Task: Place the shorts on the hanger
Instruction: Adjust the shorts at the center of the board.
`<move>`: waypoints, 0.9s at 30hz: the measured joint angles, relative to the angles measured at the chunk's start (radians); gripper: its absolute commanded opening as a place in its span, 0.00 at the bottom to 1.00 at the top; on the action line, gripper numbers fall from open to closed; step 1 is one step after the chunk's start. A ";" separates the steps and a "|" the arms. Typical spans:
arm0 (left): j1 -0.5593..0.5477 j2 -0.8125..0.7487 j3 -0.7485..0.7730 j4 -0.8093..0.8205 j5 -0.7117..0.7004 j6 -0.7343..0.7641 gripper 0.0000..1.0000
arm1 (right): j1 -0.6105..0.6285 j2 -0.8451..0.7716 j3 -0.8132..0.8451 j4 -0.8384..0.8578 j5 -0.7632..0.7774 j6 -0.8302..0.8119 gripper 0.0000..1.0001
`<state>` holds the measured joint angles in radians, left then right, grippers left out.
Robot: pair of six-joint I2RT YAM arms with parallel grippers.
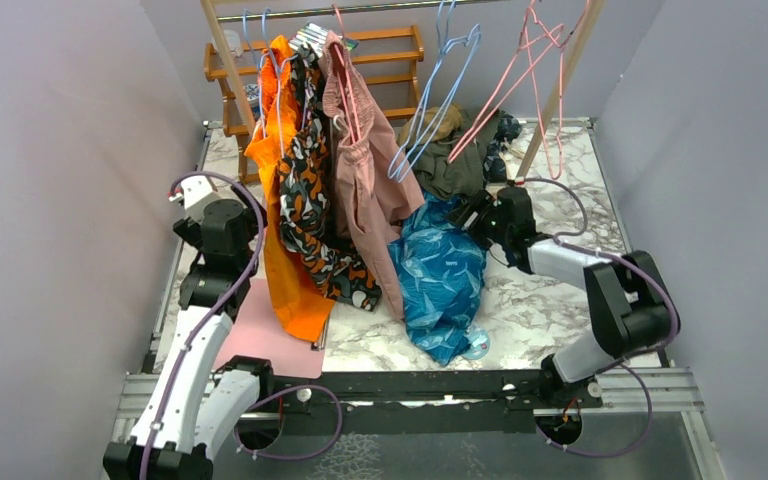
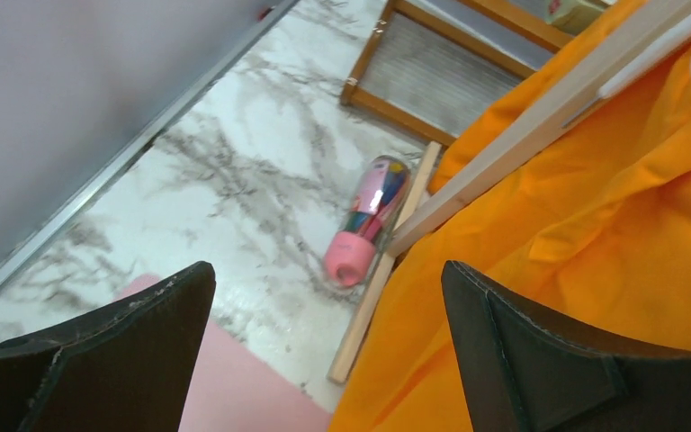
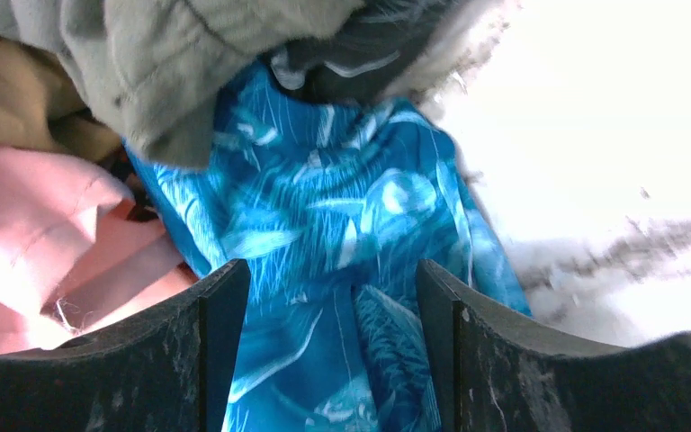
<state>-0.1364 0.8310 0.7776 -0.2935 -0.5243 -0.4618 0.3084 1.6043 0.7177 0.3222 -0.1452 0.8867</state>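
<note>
Lying between parted right pincer point(image 3: 328, 360) fingers: shorts point(image 3: 342, 243), fabric bunched, grip unclear; left pincer point(image 2: 328, 360) wide, empty.

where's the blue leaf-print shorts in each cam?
Top external: the shorts at centre, draped down beside the pink shorts.
Left wrist: not in view.
Right wrist: fills the centre, between the right gripper fingers.
Shared landmark: the pink shorts.

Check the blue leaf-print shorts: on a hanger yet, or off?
Off. The shorts lie crumpled on the table, with the right gripper open around the fabric; the pink hanger hangs bare on the rail.
</note>
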 measured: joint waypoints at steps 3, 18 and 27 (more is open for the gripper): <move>0.000 -0.058 0.021 -0.113 -0.048 -0.023 0.99 | 0.000 -0.103 -0.031 -0.086 0.022 0.001 0.72; -0.024 -0.165 0.164 -0.529 -0.211 -0.189 0.99 | 0.000 -0.765 -0.105 -0.662 0.087 -0.117 0.72; -0.092 -0.160 0.329 -0.589 -0.142 -0.051 0.99 | 0.000 -0.894 0.061 -0.931 -0.055 -0.316 0.67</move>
<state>-0.2279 0.6708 1.1069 -0.8822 -0.6666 -0.5125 0.3088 0.7101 0.7792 -0.6086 -0.2005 0.5709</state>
